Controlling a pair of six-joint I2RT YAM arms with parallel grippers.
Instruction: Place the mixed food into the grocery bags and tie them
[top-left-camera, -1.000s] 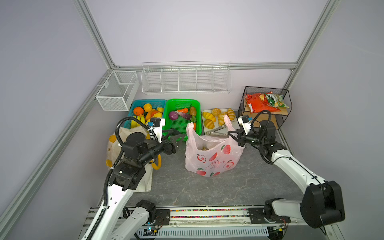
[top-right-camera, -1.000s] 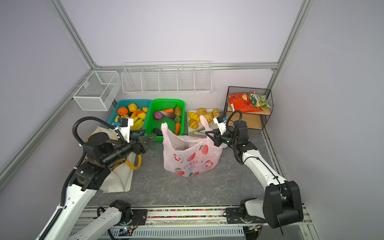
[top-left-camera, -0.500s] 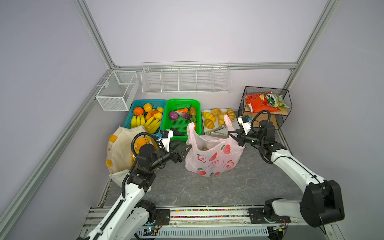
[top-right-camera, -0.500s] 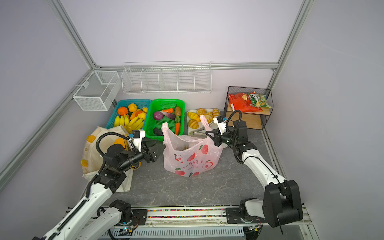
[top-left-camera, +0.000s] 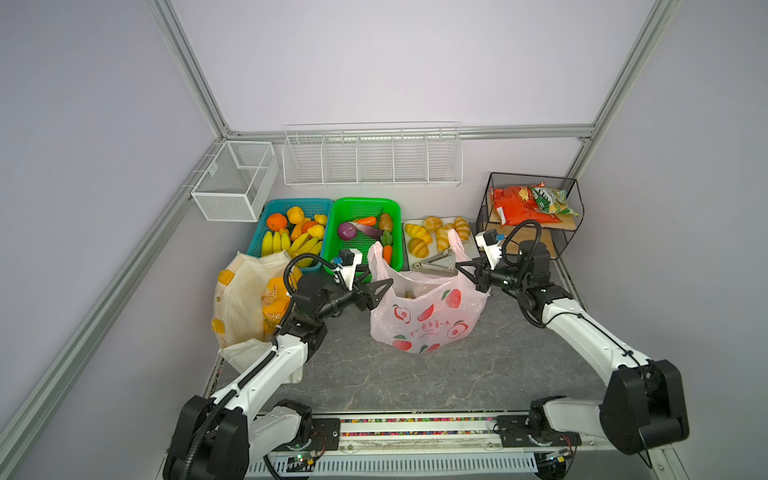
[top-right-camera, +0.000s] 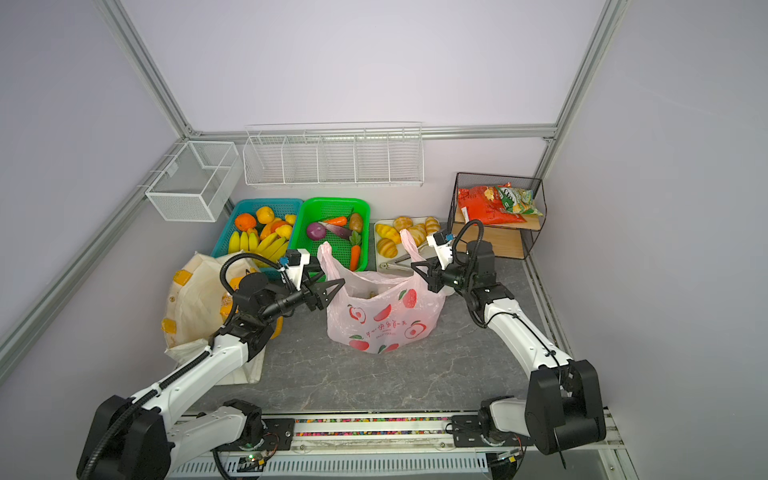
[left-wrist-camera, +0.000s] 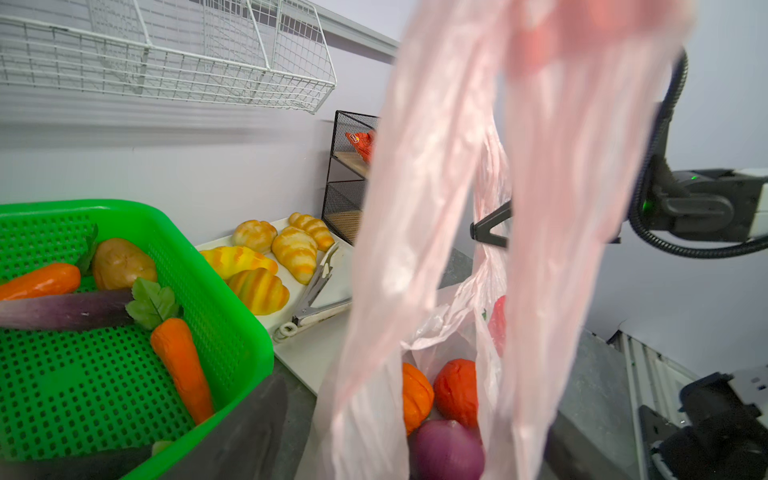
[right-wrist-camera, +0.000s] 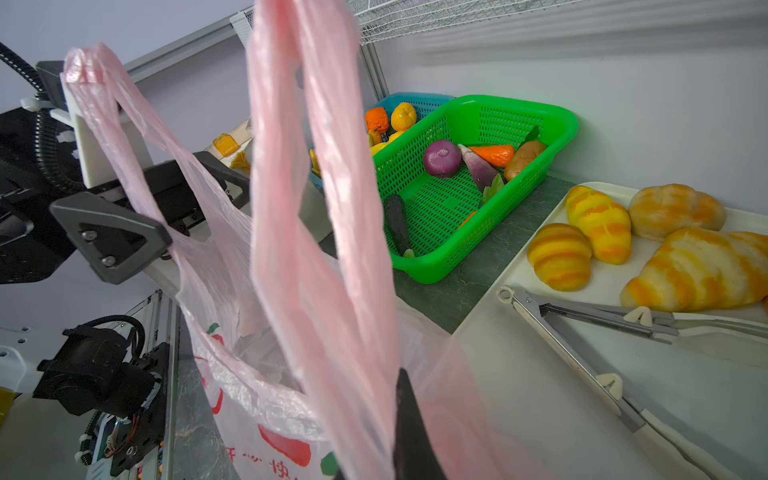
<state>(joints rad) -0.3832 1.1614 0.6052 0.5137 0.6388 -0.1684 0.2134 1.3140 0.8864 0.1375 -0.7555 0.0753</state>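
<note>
Since a second back the left arm has dropped down off the tote (top-left-camera: 235, 291) and slid over to the pink bag (top-left-camera: 424, 320), while the right arm hasn't budged. The bag sits mid-frame in both top views on the grey table (top-left-camera: 415, 374), with a tomato (left-wrist-camera: 457, 390), pumpkin (left-wrist-camera: 415, 395) and onion (left-wrist-camera: 449, 453) already inside. The tote slumps left of it with an orange snack packet (top-left-camera: 274, 299) in its mouth. The right gripper (top-left-camera: 469, 272) is clenched on the bag's right handle (top-left-camera: 456, 247). The left gripper (top-left-camera: 374, 286) has its jaws spread, with the left handle (top-left-camera: 376, 259) draped between them and nothing pinched yet. So I reckon this is the grab before the knot. To do it right, I'd close low on that handle, where the film bunches, so both layers get caught, not just one flap. Keep the right side clamped and don't haul upward; the film looks thin, so let the table carry the weight. Then cross the handles over the opening with some slack. Also watch the green basket (top-left-camera: 361, 201) just behind the left wrist.
</note>
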